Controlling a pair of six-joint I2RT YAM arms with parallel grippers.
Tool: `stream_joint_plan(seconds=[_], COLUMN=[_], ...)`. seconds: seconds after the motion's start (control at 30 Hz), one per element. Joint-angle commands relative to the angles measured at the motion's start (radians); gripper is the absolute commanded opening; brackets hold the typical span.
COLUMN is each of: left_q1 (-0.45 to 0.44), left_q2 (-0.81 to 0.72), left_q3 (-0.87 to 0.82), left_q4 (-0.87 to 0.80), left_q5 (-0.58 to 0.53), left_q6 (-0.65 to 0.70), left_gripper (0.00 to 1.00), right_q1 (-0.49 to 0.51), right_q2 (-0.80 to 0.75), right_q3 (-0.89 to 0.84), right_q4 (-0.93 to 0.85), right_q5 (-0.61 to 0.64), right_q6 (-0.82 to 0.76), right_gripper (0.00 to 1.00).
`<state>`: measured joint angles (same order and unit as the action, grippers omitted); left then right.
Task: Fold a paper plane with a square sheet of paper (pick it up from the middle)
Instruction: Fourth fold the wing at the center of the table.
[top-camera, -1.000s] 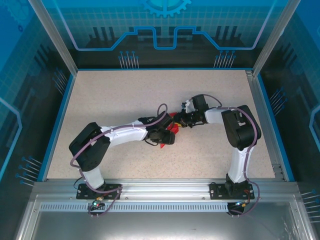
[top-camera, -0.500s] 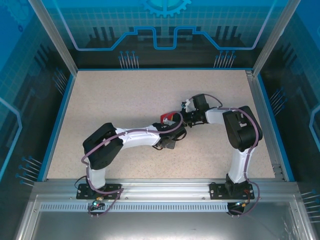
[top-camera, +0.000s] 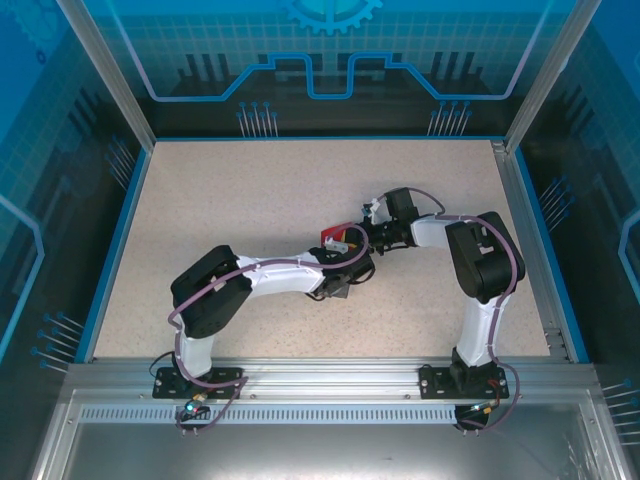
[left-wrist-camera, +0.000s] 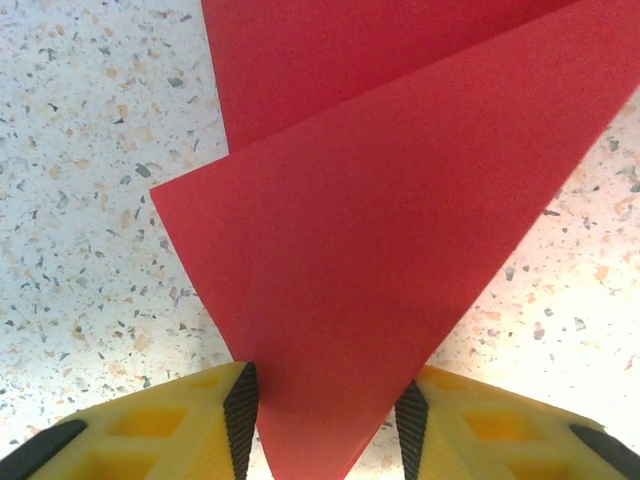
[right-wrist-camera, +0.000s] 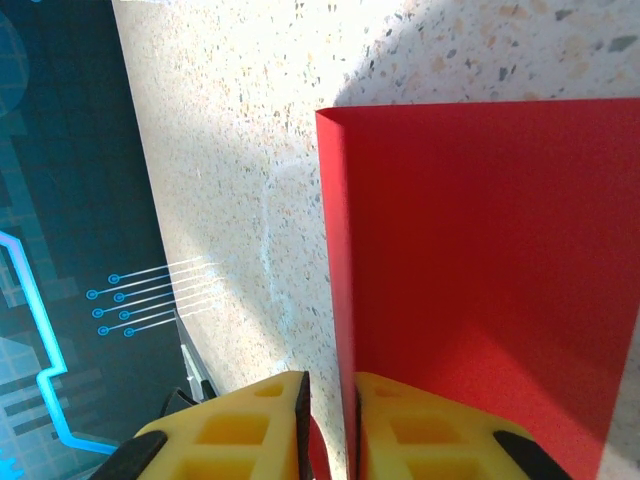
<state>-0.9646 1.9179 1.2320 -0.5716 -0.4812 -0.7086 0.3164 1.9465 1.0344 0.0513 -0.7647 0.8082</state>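
Since a second ago, our left arm has swung its elbow inward, turning the left gripper (left-wrist-camera: 325, 405) near the middle of the table (top-camera: 250, 190). We judge the risk lies here: its half-open jaws, closing edge-on, could buckle the point of the square sheet of paper (left-wrist-camera: 380, 250) or tug it from the other pinch. The sheet fans from between those jaws toward 12 o'clock. At its 3 o'clock the right gripper (right-wrist-camera: 332, 390), nearly shut, pinches the folded edge.
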Motion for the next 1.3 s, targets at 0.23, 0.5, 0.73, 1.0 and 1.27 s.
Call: stream_joint_plan(seconds=[0.23, 0.5, 0.73, 1.0, 1.27], left_q1=[-0.012, -0.015, -0.016, -0.015, -0.014], left_q2=[0.03, 0.03, 0.029, 0.023, 0.012], left_q3=[0.027, 0.022, 0.02, 0.007, -0.012], left_q4=[-0.022, -0.009, 0.01, 0.034, 0.066], left_q5=[-0.039, -0.036, -0.034, -0.022, -0.013], left_q6=[-0.011, -0.005, 0.015, 0.016, 0.018], left_gripper=[0.36, 0.33, 0.29, 0.22, 0.13], right_q1=[-0.014, -0.013, -0.014, -0.014, -0.023], right_q2=[-0.018, -0.023, -0.022, -0.03, -0.078], right_q3=[0.026, 0.027, 0.027, 0.026, 0.001], right_q4=[-0.044, -0.05, -0.071, -0.085, -0.109], right_q5=[-0.019, -0.013, 0.001, 0.006, 0.036], right_q6=[-0.003, -0.009, -0.02, -0.026, -0.045], right_gripper=[0.19, 0.16, 0.17, 0.17, 0.22])
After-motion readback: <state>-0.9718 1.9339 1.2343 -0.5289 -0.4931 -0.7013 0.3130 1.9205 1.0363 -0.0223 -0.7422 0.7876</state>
